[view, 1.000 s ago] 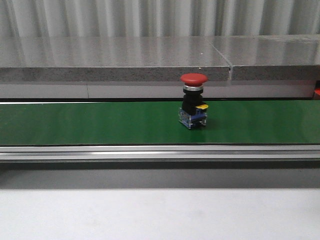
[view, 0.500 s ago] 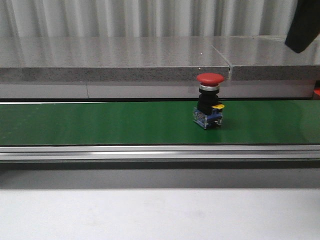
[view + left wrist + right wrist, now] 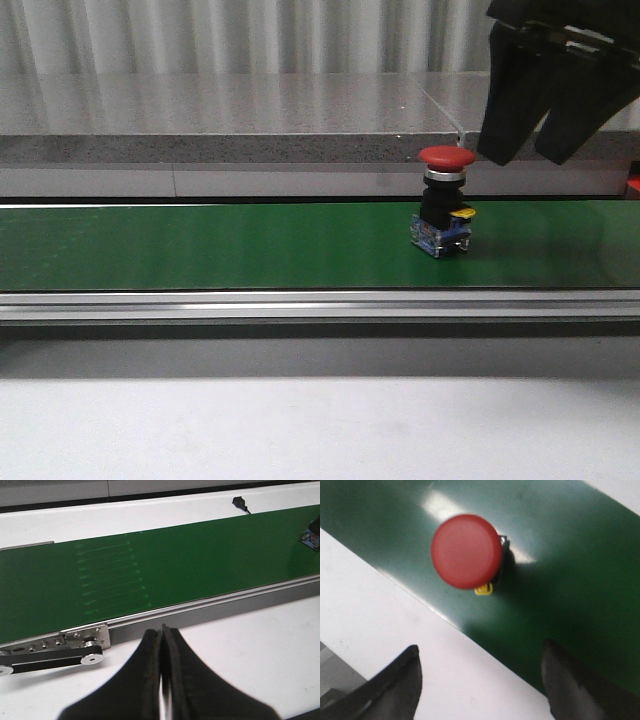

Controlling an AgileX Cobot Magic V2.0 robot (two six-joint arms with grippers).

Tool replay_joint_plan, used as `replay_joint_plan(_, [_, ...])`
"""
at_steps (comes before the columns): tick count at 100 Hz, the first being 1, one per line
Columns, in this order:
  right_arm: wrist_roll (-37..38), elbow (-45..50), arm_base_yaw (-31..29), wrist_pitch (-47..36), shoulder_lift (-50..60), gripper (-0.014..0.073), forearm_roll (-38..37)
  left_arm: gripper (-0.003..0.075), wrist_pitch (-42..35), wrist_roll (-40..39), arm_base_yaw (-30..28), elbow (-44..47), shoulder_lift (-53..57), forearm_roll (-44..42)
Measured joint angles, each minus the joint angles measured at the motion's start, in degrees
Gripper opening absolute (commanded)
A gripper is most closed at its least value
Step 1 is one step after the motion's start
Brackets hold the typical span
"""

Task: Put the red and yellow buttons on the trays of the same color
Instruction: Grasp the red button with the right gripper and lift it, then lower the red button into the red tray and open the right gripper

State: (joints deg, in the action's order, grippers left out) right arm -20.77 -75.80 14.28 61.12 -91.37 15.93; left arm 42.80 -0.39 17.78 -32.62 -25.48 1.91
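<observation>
The red button (image 3: 445, 215) has slid along the green belt (image 3: 200, 245) toward three o'clock. A moment ago it stood near the middle of the belt, and now it is well over on my right side. My right gripper (image 3: 540, 130) has come in too. At first it was out of the front view, then only a dark tip showed at the top corner. Now it hangs with its two fingers (image 3: 510, 100) spread apart, just up and to the two o'clock side of the button, not touching it.
</observation>
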Motion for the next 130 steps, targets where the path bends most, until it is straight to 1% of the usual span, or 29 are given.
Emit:
replay_joint_plan(26, [-1.1,-5.7,0.3,-0.6,-7.2,0.0511,0.7,-0.0021,0.0,0.0,0.0,0.0,0.0,0.0])
replay_joint_plan(33, [-1.7,-6.8,0.3,-0.6,-8.7,0.0491,0.7,-0.0021,0.0,0.0,0.0,0.0,0.0,0.0])
replay_joint_plan(40, [-2.1,-7.6,0.3,-0.6,-9.8,0.0423,0.7,-0.0021,0.0,0.0,0.0,0.0,0.0,0.0])
replay_joint_plan(50, [-2.1,-7.8,0.3,-0.6,-10.8,0.0262,0.7,-0.0021,0.0,0.0,0.0,0.0,0.0,0.0])
replay_joint_plan(55, [-2.2,-7.8,0.3,-0.6,-11.0,0.0199,0.7,-0.0021,0.0,0.0,0.0,0.0,0.0,0.0])
replay_joint_plan(59, [-2.2,-7.9,0.3,-0.6,-11.0,0.0160,0.7,-0.0021,0.0,0.0,0.0,0.0,0.0,0.0])
replay_joint_plan(66, [-2.2,-7.9,0.3,-0.6,-11.0,0.0124,0.7,-0.0021,0.0,0.0,0.0,0.0,0.0,0.0])
replay_joint_plan(84, [-2.2,-7.9,0.2,-0.9,-9.9,0.0119,0.7,-0.0021,0.0,0.0,0.0,0.0,0.0,0.0])
replay_joint_plan(98, [-0.5,-7.9,-2.1,-1.4,-7.0,0.0119,0.9,-0.0021,0.0,0.0,0.0,0.0,0.0,0.0])
replay_joint_plan(112, [3.8,-7.9,-7.1,-2.1,-4.3,0.0119,0.9,-0.0021,0.0,0.0,0.0,0.0,0.0,0.0])
replay_joint_plan(130, [8.2,-7.9,-15.7,-3.2,-2.6,0.0119,0.9,-0.0021,0.0,0.0,0.0,0.0,0.0,0.0])
